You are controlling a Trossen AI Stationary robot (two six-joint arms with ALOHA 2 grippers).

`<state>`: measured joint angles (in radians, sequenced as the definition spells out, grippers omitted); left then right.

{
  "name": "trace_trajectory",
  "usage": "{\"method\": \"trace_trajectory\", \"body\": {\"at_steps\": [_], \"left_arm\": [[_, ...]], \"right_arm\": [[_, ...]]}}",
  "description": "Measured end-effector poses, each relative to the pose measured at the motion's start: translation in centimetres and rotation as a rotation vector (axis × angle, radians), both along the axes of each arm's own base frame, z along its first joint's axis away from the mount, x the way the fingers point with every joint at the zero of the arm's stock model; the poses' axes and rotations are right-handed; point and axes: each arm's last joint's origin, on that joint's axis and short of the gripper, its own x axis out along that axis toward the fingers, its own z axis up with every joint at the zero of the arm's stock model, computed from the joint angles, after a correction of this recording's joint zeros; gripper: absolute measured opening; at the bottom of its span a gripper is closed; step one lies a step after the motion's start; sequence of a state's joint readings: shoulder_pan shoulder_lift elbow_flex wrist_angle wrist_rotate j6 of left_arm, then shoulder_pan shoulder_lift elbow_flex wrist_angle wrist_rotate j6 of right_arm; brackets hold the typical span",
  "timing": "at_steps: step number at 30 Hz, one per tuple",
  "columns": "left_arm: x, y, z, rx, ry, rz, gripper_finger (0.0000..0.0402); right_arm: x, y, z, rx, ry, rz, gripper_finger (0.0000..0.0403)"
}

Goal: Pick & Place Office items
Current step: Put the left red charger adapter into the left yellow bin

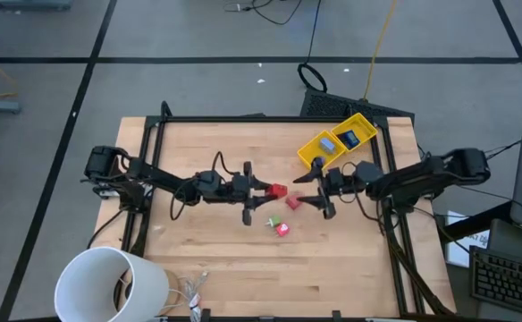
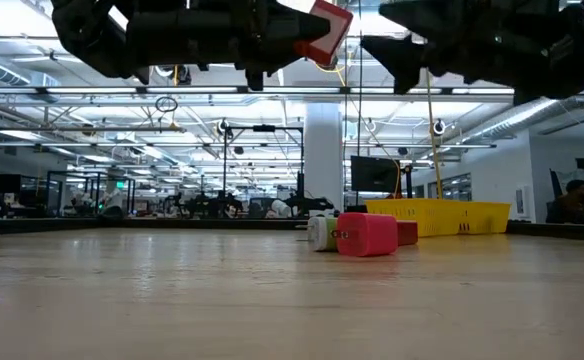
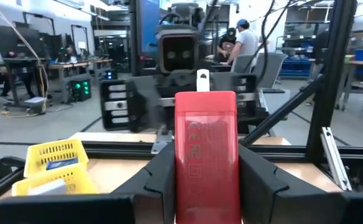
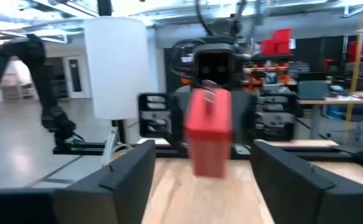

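My left gripper [image 1: 265, 190] is shut on a red block [image 1: 277, 190] and holds it high over the middle of the table. The block has a white tab [image 3: 202, 79] at its far end. My right gripper [image 1: 310, 192] faces it from the right, open. Its two fingers [image 4: 125, 180] stand wide apart, short of the block [image 4: 209, 130], and touch nothing. A red piece [image 1: 292, 203], a pink-red bit [image 1: 282, 229] and a small green bit [image 1: 270, 221] lie on the table below. A pink-red piece [image 2: 367, 235] sits on the wood in the low view. My left gripper pinches the red block by its two long sides [image 3: 180, 168] between its two fingers. The fingers come level from the table's left and lie along the block. The block is lifted clear and sticks out past the fingertips toward the right arm, its tab end tipped slightly up [image 2: 324, 30].
A long yellow bin [image 1: 337, 141] with a blue and a grey item inside stands at the far right of the table. A big white cylinder [image 1: 109, 286] stands at the near left corner. Black frame rails run along the table's edges.
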<state>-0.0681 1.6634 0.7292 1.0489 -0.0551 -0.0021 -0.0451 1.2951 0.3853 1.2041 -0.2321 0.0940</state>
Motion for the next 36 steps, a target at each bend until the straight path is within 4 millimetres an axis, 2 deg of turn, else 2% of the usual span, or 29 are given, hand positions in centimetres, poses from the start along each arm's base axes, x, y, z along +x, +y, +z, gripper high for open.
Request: {"method": "trace_trajectory", "body": {"at_steps": [3,7,14,18,25,36], "left_arm": [[0.0,0.0,0.0,-0.009,0.001,0.000,0.0118],[0.1,0.0,0.0,-0.027,0.003,-0.003,0.0118],[1.1,-0.7,0.4,0.001,0.092,-0.020,0.0118],[1.2,-0.8,0.5,0.017,0.107,-0.011,0.0118],[1.2,-0.8,0.4,0.016,0.120,0.001,0.0118],[1.2,-0.7,0.3,0.008,0.127,0.014,0.0118]], "right_arm": [[1.1,0.7,0.4,0.012,-0.001,-0.020,0.0272],[2.5,1.4,0.0,0.024,0.029,-0.052,0.0278],[4.4,1.7,-0.4,0.041,0.047,-0.041,0.0262],[4.5,1.7,-0.3,0.049,0.033,-0.039,0.0248],[4.5,1.7,-0.1,0.050,0.026,-0.038,0.0212],[4.5,1.6,-0.2,0.046,0.033,-0.042,0.0117]]}}
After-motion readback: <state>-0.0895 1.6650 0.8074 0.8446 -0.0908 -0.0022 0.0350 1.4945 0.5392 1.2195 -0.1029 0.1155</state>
